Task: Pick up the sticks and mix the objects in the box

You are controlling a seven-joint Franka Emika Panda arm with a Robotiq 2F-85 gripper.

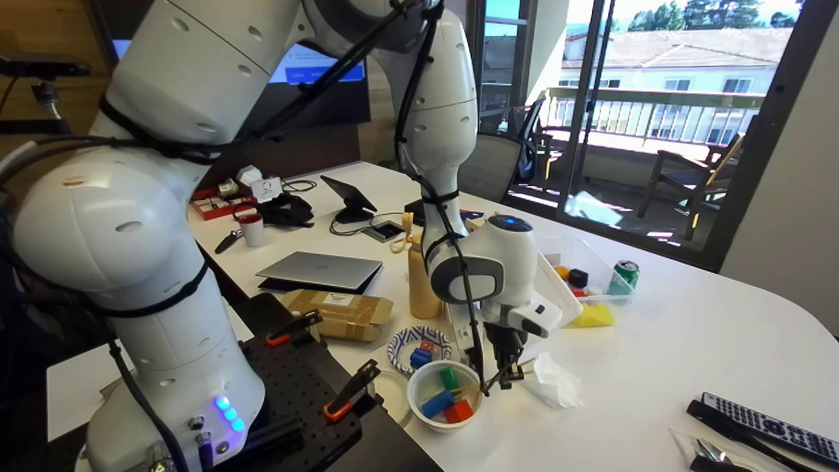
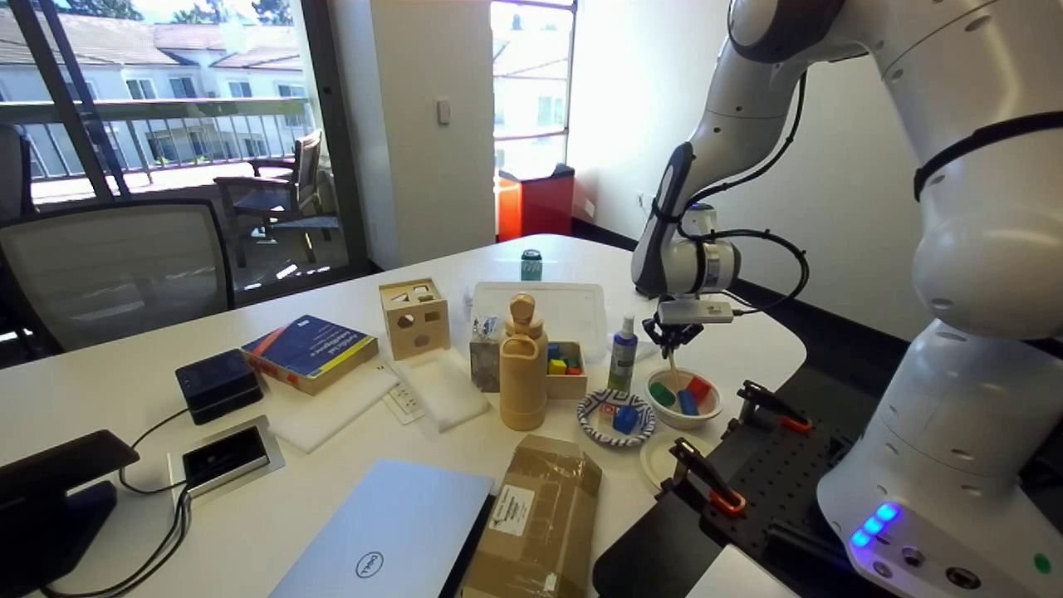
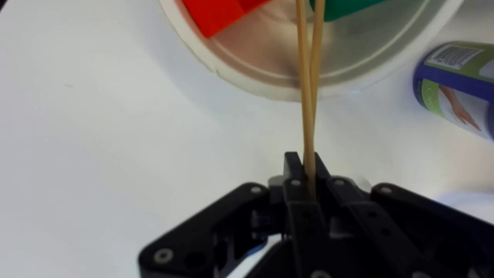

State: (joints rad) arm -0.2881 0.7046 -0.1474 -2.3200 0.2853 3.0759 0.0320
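The pincer [image 3: 306, 160] was clenched on two slim, pale wooden sticks [image 3: 305, 77], which passed between its fingertips and crossed one another close to the grip. From there the sticks slanted over the rim of the white bowl [image 3: 270, 88] and down into it, while in an exterior view their tail ends poked out on the opposite side of the pincer, toward some crumpled white paper [image 1: 556, 381]. The white bowl stood upright on the bench [image 1: 682, 354] and held a green block [image 1: 449, 378], a blue block [image 1: 437, 404] and a red block [image 1: 458, 412]. In the wrist view the sticks ran between the red block and the green block, one of them overlapping the green one's edge; whether their tips touched anything inside, I could not tell. Just beside the white bowl sat a blue-patterned dish [image 2: 595, 429] with a blue piece [image 2: 625, 419] and a red-and-white piece [image 2: 609, 413] in it, and a flat, pale disc [image 1: 392, 396] lay close by. A spray bottle [image 2: 622, 361] stood near both vessels, and a tan bottle [image 2: 523, 386] rose a little farther along. In both exterior views a cardboard package [image 2: 536, 523] lay next to a silver laptop [image 2: 382, 523].
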